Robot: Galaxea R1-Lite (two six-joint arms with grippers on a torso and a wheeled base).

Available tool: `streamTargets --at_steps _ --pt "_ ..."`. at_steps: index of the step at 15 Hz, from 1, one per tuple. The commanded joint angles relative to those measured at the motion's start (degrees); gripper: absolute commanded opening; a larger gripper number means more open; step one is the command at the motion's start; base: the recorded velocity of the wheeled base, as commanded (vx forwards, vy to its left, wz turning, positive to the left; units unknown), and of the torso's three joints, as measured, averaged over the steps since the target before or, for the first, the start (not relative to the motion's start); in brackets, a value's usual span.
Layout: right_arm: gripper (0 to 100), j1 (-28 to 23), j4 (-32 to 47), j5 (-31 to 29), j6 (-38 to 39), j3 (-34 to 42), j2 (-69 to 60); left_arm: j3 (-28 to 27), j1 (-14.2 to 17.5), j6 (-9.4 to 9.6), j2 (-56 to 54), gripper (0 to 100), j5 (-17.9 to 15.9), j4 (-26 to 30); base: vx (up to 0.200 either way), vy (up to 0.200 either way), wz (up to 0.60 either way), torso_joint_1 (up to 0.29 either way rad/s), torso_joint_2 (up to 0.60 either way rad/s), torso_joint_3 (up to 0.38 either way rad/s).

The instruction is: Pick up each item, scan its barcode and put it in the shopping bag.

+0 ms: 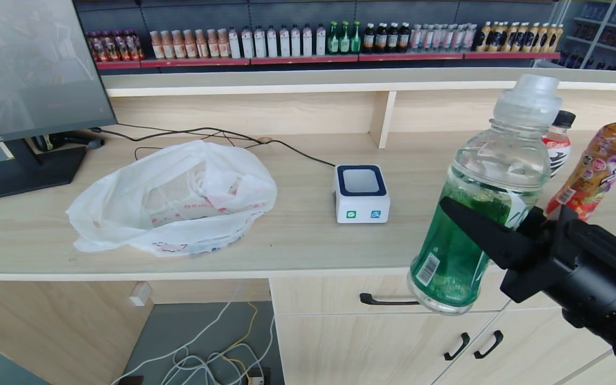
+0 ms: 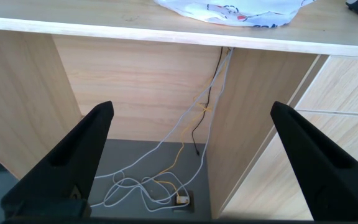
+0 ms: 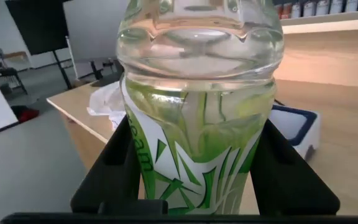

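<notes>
Green-labelled clear plastic bottle [image 1: 500, 160] gripped tilted in the right claw [image 1: 492, 235], raised over the front edge of the pale wooden surface [image 1: 297, 246], right of the white square scanner [image 1: 361, 193], white plastic shopping bag [image 1: 174, 198] lying further left, left claw [image 2: 191, 112] spread wide in front of the surface

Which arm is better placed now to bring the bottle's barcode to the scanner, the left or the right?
Right, most likely. The right gripper is shut on the bottle, raised to the right of the scanner, with the barcode visible near its base. The left gripper is open and empty, in front of the counter edge.
</notes>
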Motion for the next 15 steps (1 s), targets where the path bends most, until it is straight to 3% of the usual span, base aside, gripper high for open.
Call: streamTargets --at_steps 1,3,11,15 --pt "0 -1.9 -0.1 -0.8 -4.8 1.8 1.4 0.0 0.0 -0.02 0.0 100 0.0 0.0 0.000 0.000 0.00 0.000 0.00 0.000" --pt "0 -2.0 -0.1 -1.1 -12.6 0.2 3.9 0.0 0.0 -0.02 0.0 100 0.0 0.0 0.000 0.000 0.00 0.000 0.00 0.000" --pt "0 -4.0 -0.1 -3.8 -11.2 -12.8 9.3 0.0 0.0 -0.02 0.0 100 0.0 0.0 0.000 0.000 0.00 0.000 0.00 0.000" --pt "0 -9.4 -0.1 -3.5 -14.6 -22.1 12.8 0.0 0.0 -0.02 0.0 100 0.0 0.0 0.000 0.000 0.00 0.000 0.00 0.000"
